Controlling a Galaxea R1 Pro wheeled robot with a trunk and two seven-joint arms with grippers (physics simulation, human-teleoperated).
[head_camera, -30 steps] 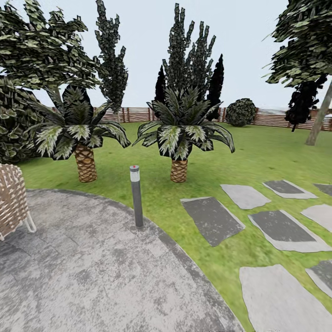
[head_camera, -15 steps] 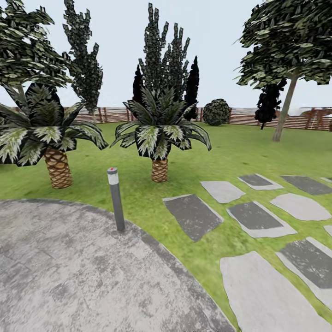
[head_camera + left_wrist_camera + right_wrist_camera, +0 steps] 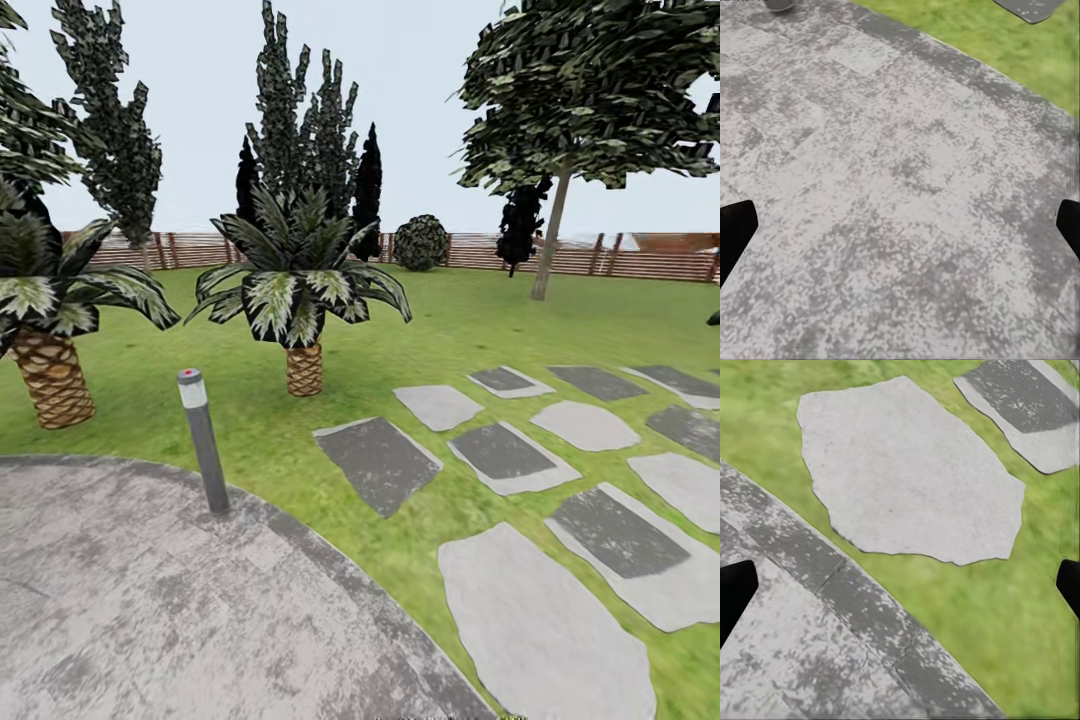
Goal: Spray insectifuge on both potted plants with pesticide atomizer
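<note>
The robot stands on the round grey paved patio (image 3: pixel 150 600), looking out over the garden lawn (image 3: pixel 470 330). No atomizer or low potted rosettes among what's in front of it, so can't say where they are.

On the patio's curved edge, left of centre, stands a short grey bollard light (image 3: pixel 203 440) w/ a pale cap and a small red dot on top, upright, right at the border w/ the grass. Beyond it on the lawn, a palm (image 3: pixel 300 290) w/ a brown scaly trunk and drooping pale-and-dark fronds; a second palm (image 3: pixel 45 310) at the far left, partly cut off. Behind them, tall dark cypress-like trees (image 3: pixel 300 130). A round dark bush (image 3: pixel 420 243) sits near the brown slatted fence (image 3: pixel 620 258) that runs across the back. A leafy tree w/ a thin leaning trunk (image 3: pixel 580 100) is at upper right.

To the right, irregular grey stepping stones (image 3: pixel 545 630) lie in the grass, some pale, some darker, apart from each other w/ green between.

Left wrist cam: left gripper (image 3: pixel 900 229) hangs over patio paving, dark fingertips (image 3: pixel 735 232) at the two sides, spread wide, nothing between them. Right wrist cam: right gripper (image 3: pixel 900 589) likewise spread apart and bare, above the patio rim and grass, w/ a pale stepping stone (image 3: pixel 907 472) just past the edge.
</note>
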